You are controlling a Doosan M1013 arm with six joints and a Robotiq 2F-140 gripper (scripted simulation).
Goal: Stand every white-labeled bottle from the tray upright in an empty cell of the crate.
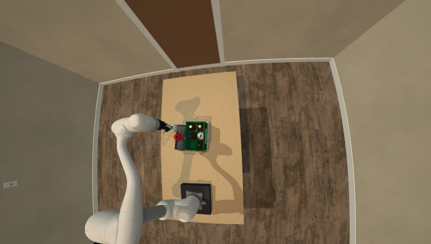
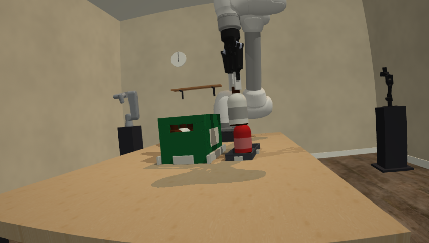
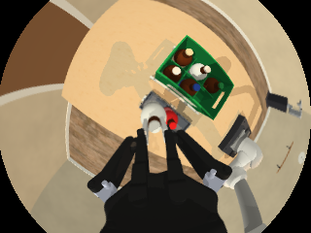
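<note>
My gripper (image 1: 170, 128) (image 2: 234, 84) (image 3: 154, 122) is shut on the brown neck of a white bottle (image 1: 174, 127) (image 2: 238, 110) (image 3: 153, 112) with a greyish label band. The bottle hangs nearly upright above the dark grey tray (image 1: 178, 147) (image 2: 230, 157) (image 3: 184, 122). A red bottle (image 1: 177, 137) (image 2: 242, 138) (image 3: 170, 116) with a pale pink label band stands upright on the tray. The green crate (image 2: 183, 144) (image 3: 222, 104) stands beside the tray, holding several brown bottles and one white bottle (image 1: 199, 135) (image 3: 197, 71). One cell (image 1: 191, 145) looks empty. Labels inside the crate are mostly hidden.
White stop blocks (image 2: 182, 159) edge the crate, and smaller ones (image 2: 238, 158) edge the tray. The crate wall rises well above the low tray rim. The arm's black base plate (image 1: 206, 209) is on the same table (image 1: 208, 93). Other small robots stand on pedestals in the background.
</note>
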